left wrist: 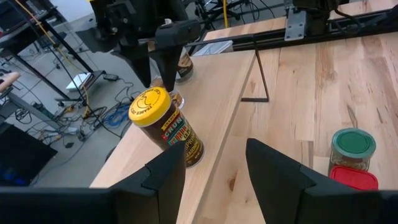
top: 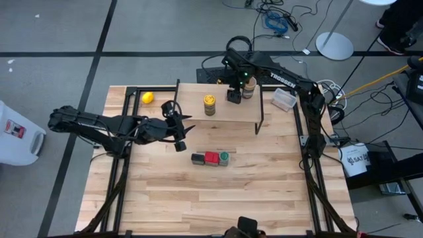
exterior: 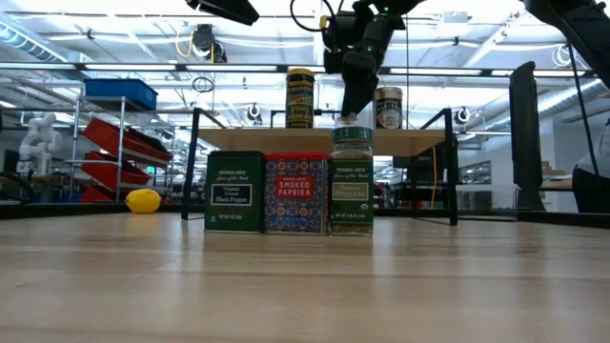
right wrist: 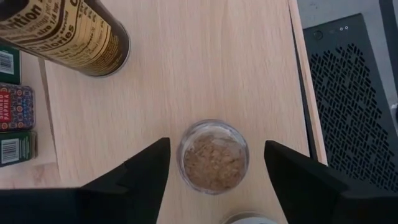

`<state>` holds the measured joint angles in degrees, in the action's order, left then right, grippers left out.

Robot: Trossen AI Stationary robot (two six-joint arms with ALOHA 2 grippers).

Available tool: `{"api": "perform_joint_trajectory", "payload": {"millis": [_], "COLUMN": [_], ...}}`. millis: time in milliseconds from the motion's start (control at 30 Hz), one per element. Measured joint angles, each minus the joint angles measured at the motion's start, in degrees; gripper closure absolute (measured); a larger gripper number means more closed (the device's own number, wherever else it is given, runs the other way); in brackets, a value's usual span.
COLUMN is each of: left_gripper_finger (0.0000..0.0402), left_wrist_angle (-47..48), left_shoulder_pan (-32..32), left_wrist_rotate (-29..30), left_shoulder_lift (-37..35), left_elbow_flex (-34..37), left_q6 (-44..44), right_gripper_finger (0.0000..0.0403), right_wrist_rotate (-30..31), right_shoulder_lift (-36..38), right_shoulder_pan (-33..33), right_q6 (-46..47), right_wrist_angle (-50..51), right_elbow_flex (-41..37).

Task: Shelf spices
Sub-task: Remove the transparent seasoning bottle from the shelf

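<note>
The shelf (top: 225,114) stands at the table's far side. On its plank are a yellow-lidded jar (top: 209,104), a tan-topped jar (top: 248,88) and a tiny brownish jar (right wrist: 213,157). My right gripper (right wrist: 216,144) points down over the tiny jar and is open. One finger stands on each side of the jar, with a gap to its glass. On the table in front of the shelf stand a dark box (top: 197,158), a red tin (top: 211,158) and a green-lidded jar (top: 224,157) in a row. My left gripper (top: 180,135) hangs open above the table, left of that row.
A yellow lemon (top: 148,98) lies at the table's far left, beside the shelf. A clear tub (top: 284,99) sits to the right of the shelf. The near half of the table (top: 218,205) is bare wood.
</note>
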<state>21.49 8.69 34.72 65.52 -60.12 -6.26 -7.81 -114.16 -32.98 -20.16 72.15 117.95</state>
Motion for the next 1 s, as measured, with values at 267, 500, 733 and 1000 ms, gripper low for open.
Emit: {"api": "perform_joint_trajectory", "payload": {"millis": [267,500,733,1000], "left_gripper_finger": [0.0226,0.0227,0.0227,0.0226], "left_wrist_angle": [0.0,0.0,0.0,0.0], "left_shoulder_pan": [0.0,0.0,0.0,0.0], "left_wrist_rotate": [0.0,0.0,0.0,0.0], "left_shoulder_lift": [0.0,0.0,0.0,0.0], "left_elbow_flex": [0.0,0.0,0.0,0.0], "left_q6": [0.0,0.0,0.0,0.0], "right_gripper_finger": [0.0210,0.0237,0.0225,0.0184], "right_wrist_rotate": [0.1,-0.1,0.4,0.4], "right_shoulder_lift": [-0.2,0.1,0.1,-0.4], "right_shoulder_pan": [0.6,0.9,1.4,1.6], "right_q6": [0.0,0.0,1.3,1.1], "right_wrist_angle": [0.0,-0.9,-0.9,-0.6], "right_elbow_flex": [0.0,-1.2,-1.3,-1.7]}}
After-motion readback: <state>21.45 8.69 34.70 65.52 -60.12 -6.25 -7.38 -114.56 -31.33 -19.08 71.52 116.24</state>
